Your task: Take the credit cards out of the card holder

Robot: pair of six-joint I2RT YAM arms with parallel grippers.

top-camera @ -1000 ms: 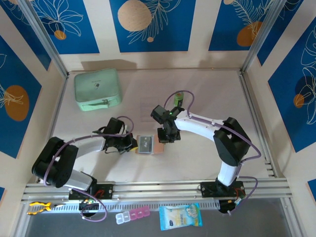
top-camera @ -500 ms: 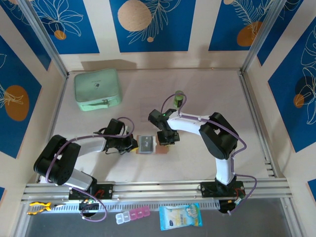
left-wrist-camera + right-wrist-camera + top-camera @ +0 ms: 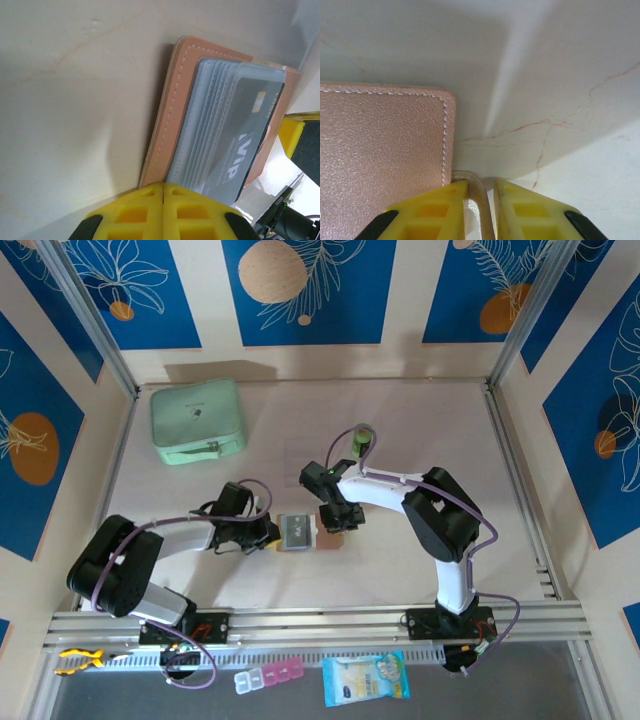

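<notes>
credit cards [image 3: 248,131]: dark VIP card sitting in grey pockets [image 3: 210,120] of card holder [image 3: 167,107]; none out yet
card holder: open flat, between the two grippers
left gripper [image 3: 163,190]: jaws closed together, at holder's pocket-side edge
right gripper [image 3: 481,189]: at holder's tan corner; narrow gap, thin clear strip [image 3: 475,182] between; clamped or not, cannot tell
step: likely bracing holder for first pull
next: calls for pinch on exposed card edge, slide out along pocket
</notes>
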